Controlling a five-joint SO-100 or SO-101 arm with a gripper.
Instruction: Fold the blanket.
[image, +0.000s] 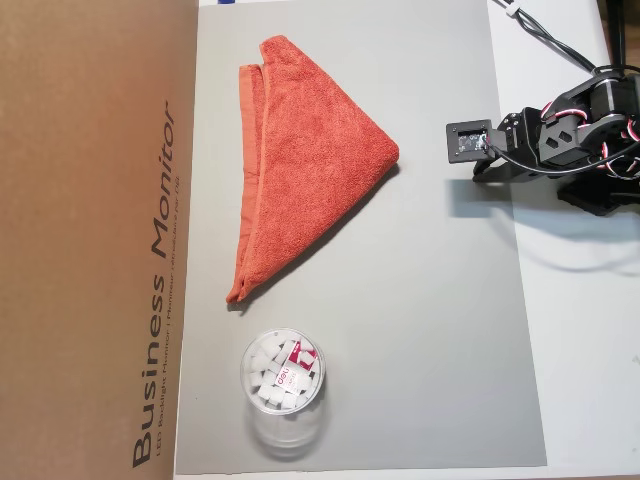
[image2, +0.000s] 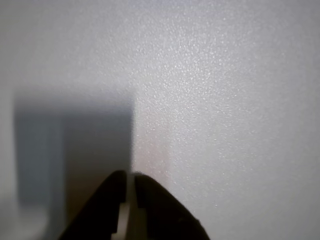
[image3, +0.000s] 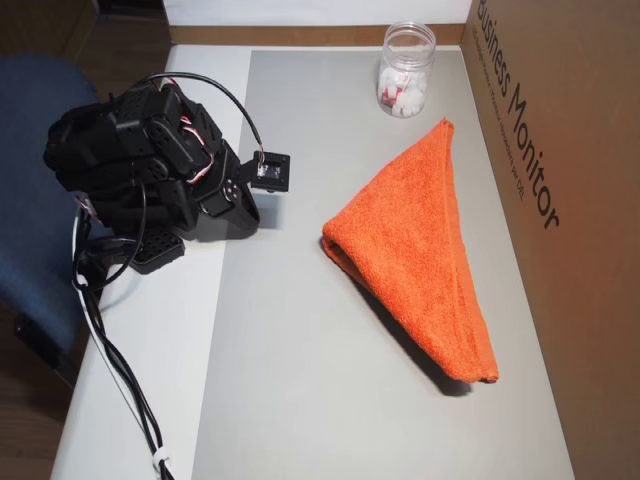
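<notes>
I see the orange-red terry-cloth blanket (image: 305, 160) lying on the flat grey mat (image: 430, 330), folded into a triangle. In an overhead view (image3: 420, 250) its long edge runs beside the brown cardboard box printed "Business Monitor" (image3: 570, 200), and the folded corner points toward the arm. Two layers show along that long edge, with the flat woven band visible at the upper end in the other overhead view. One narrow tip of the triangle reaches toward a clear plastic jar holding small white pieces and a red-and-white label (image: 283, 385); the jar stands on the mat, near the tip but apart from it. The black arm (image3: 140, 165) sits folded back on the white table beside the mat, well apart from the blanket, its cables trailing across the table. From the wrist camera I read the gripper (image2: 129, 176) as pressed together: the two dark fingers (image2: 155, 210) meet at the tips with only a thin pale seam between them, nothing pinched. That view faces a pale grainy surface with a soft shadow block on its left. In one overhead view the fingertips themselves show just below the wrist housing.
</notes>
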